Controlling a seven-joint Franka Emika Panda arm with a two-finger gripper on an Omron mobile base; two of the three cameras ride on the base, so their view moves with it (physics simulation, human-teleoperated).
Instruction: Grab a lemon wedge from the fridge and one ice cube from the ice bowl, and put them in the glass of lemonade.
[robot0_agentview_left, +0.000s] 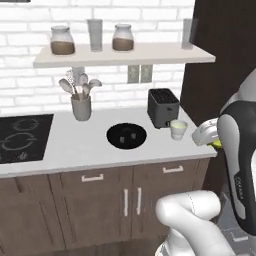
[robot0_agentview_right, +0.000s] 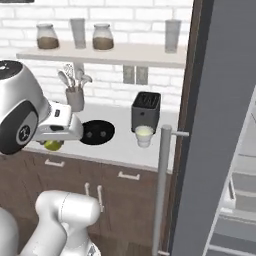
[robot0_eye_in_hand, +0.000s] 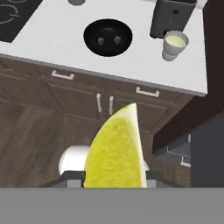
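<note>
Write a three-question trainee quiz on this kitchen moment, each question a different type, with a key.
1. True or false: the gripper is shut on the lemon wedge.
2. Multiple choice: the glass of lemonade stands nearest to A) the stovetop, B) the toaster, C) the utensil pot.
3. Fill in: the ice bowl holds ___ ice cubes.

Key: 1 true; 2 B; 3 two.

Both base views flank the counter (robot0_agentview_left: 75, 150); hand view looks down on it from above
</note>
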